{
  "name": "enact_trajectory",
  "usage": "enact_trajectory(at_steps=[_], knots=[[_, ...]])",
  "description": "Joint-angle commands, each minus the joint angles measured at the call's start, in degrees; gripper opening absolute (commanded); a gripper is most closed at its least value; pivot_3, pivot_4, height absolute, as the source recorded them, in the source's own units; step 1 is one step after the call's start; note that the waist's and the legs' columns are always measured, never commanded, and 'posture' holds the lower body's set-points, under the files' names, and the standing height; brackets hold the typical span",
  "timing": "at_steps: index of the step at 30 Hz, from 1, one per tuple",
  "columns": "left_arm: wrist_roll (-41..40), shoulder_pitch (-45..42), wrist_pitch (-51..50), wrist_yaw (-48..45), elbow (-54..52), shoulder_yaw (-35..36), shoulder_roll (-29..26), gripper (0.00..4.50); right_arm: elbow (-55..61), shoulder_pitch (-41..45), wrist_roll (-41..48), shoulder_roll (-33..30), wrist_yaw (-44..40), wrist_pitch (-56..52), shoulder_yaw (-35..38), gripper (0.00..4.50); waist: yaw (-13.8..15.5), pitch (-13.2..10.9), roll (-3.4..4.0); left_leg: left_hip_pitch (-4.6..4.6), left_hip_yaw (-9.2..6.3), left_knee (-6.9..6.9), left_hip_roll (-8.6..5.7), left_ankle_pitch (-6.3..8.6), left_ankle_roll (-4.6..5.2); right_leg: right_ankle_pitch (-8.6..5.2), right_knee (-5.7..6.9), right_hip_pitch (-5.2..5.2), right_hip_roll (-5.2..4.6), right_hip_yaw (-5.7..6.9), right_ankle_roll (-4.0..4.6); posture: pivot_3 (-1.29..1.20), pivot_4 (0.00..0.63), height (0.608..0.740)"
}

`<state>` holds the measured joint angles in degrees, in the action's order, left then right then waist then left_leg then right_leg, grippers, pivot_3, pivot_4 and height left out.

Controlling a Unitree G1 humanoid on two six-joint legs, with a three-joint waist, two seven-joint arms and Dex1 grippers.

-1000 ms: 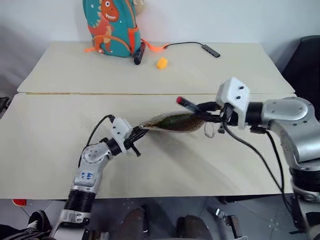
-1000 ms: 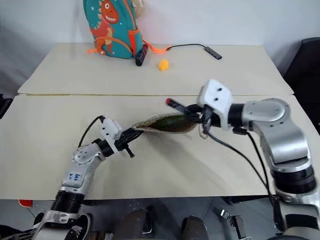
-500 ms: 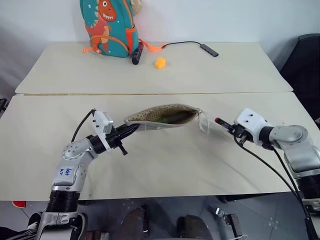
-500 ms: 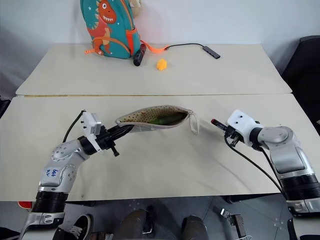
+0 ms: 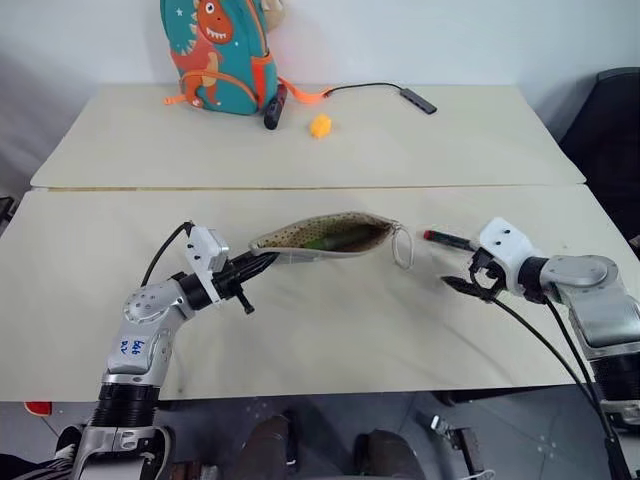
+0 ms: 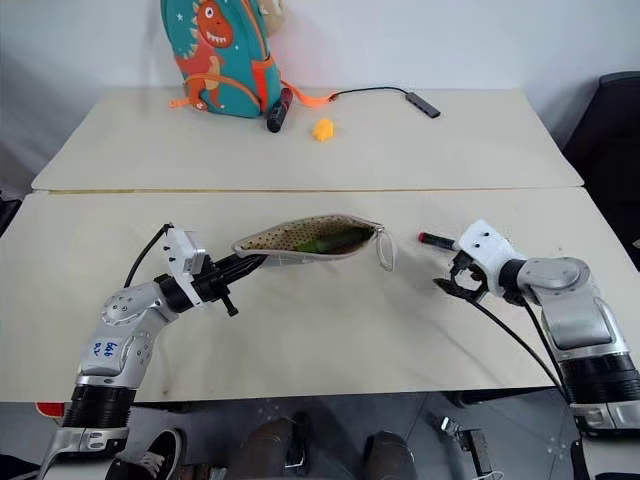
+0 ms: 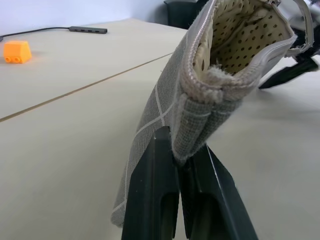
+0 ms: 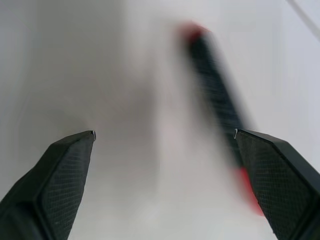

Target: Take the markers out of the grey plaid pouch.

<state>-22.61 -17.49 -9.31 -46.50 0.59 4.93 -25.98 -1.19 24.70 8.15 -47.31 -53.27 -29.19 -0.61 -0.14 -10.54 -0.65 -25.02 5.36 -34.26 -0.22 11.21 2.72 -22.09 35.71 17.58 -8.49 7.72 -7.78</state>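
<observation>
My left gripper is shut on the left end of the grey plaid pouch and holds it off the table with its zip mouth open upward. The left wrist view shows the pouch, its dotted tan lining, and my fingers pinched on its corner. A light green marker lies inside. The slim red marker lies on the table right of the pouch's ring pull. My right gripper hovers open just beside it with nothing between its fingers. The right wrist view shows this marker blurred.
At the far side stand a teal dinosaur backpack, a dark stubby cylinder, an orange block and a cable with a hub. A seam joins the two tables. A black chair stands at the right.
My right gripper pulled the red marker out of the pouch, carried it right and down, then opened; the marker now rests on the table. The left gripper kept its hold.
</observation>
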Motion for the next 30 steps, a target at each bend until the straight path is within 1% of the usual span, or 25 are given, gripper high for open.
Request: enact_trajectory(at_steps=[1,6,8,10,13,17,19,20,21,22,24,26,28,30], knots=[[0.0,-0.3,1.4,-0.4,-0.9,0.2,-0.1,0.00,4.2,3.3,4.5,-1.4,-1.4,-2.9,4.8,4.47,0.1,0.0,0.00,0.00,-0.01,0.00,0.00,0.00,0.00,0.00,0.01,0.00,-0.01,0.00,0.00,0.00,0.150,0.740],[0.5,-0.3,1.7,-0.3,-1.2,-0.5,0.6,0.00,8.9,7.7,9.8,0.5,-1.1,-5.9,6.7,4.47,0.3,0.0,0.00,-0.01,-0.05,-0.01,-0.01,0.00,0.00,0.00,0.00,0.00,-0.03,0.00,0.00,0.00,0.150,0.740],[0.4,-0.2,1.6,-0.2,-1.4,-0.5,0.6,0.00,11.7,9.0,10.9,1.2,-0.8,-5.1,6.5,4.47,0.2,0.0,0.00,-0.02,-0.08,-0.01,0.00,0.01,-0.01,0.00,-0.01,0.00,-0.04,0.00,0.00,0.00,0.150,0.740],[0.5,-0.2,1.6,0.1,-1.4,-0.5,0.6,0.00,14.3,12.3,12.9,2.7,0.9,-7.2,6.7,4.47,0.1,0.0,0.00,-0.02,-0.07,0.00,-0.01,0.01,-0.01,0.00,-0.01,0.00,-0.04,0.00,0.00,0.00,0.150,0.740],[0.4,-0.2,1.6,0.2,-1.5,-0.6,0.6,0.00,17.8,14.9,14.9,3.8,1.0,-8.3,5.8,4.47,0.1,0.0,0.01,-0.04,-0.06,0.00,-0.01,0.01,-0.01,0.00,0.04,0.04,-0.04,-0.01,0.00,0.00,0.150,0.740],[0.1,-0.2,1.3,0.7,-1.6,-0.7,1.2,0.00,24.2,14.3,17.6,5.4,1.5,-11.5,2.4,4.47,0.2,0.0,0.01,-0.04,-0.09,0.02,0.00,0.02,-0.02,0.00,0.09,0.04,-0.04,0.00,0.00,0.00,0.150,0.740],[0.3,-0.2,1.5,0.7,-1.6,-1.0,1.4,0.00,27.5,12.6,16.8,7.1,2.9,-11.5,-1.1,4.07,0.1,0.0,0.01,-0.05,-0.09,0.02,-0.01,0.02,-0.02,0.00,0.15,0.04,-0.05,0.00,0.00,0.00,0.150,0.740],[0.6,-0.3,1.6,0.7,-1.6,-1.2,1.4,0.00,28.0,12.3,17.7,9.0,4.5,-12.5,-1.4,3.84,0.1,0.0,0.01,-0.06,-0.09,0.02,-0.01,0.02,-0.02,0.00,0.16,0.04,-0.04,0.00,0.00,0.00,0.150,0.740],[0.7,-0.3,1.7,0.7,-1.7,-1.3,1.5,0.00,28.2,12.3,18.4,10.3,5.6,-13.3,-1.3,3.52,0.1,0.0,0.01,-0.04,-0.08,0.02,-0.01,0.02,-0.02,0.00,0.16,0.04,-0.04,-0.01,0.00,0.00,0.150,0.740],[0.7,-0.3,1.6,0.8,-1.8,-1.5,1.6,0.00,28.0,12.1,17.0,10.9,6.5,-12.6,-2.6,3.15,0.1,0.0,0.01,-0.05,-0.07,0.02,-0.01,0.02,-0.02,0.00,0.17,0.04,-0.04,-0.02,0.00,0.00,0.150,0.740],[0.6,-0.3,1.5,0.8,-2.2,-1.8,1.9,0.00,27.5,11.3,11.6,10.7,7.5,-9.1,-7.3,2.45,0.1,0.0,0.01,-0.05,-0.06,0.01,-0.02,0.01,-0.01,0.00,0.23,0.05,-0.03,-0.02,0.00,0.00,0.150,0.740],[0.6,-0.3,1.5,0.8,-2.2,-1.9,2.1,0.00,26.5,10.6,7.8,10.6,8.4,-6.2,-10.1,1.79,0.1,0.0,0.01,-0.04,-0.06,0.00,-0.04,0.01,-0.01,0.00,0.21,0.06,-0.04,-0.02,0.00,0.00,0.150,0.740],[0.8,-0.4,1.6,0.9,-2.3,-2.0,2.2,0.00,24.6,10.8,6.2,11.3,9.9,-5.2,-10.2,1.12,0.1,0.0,0.01,-0.04,-0.06,0.01,-0.04,0.01,-0.01,0.00,0.21,0.09,-0.03,-0.03,0.00,0.00,0.150,0.740],[0.6,-0.7,1.2,1.3,-2.5,-2.0,2.6,0.00,22.7,10.8,1.5,9.2,9.7,-1.2,-12.3,1.12,0.1,0.0,0.01,-0.04,-0.04,0.01,-0.04,0.01,-0.01,0.00,0.22,0.10,-0.02,-0.01,0.00,0.00,0.150,0.740]])
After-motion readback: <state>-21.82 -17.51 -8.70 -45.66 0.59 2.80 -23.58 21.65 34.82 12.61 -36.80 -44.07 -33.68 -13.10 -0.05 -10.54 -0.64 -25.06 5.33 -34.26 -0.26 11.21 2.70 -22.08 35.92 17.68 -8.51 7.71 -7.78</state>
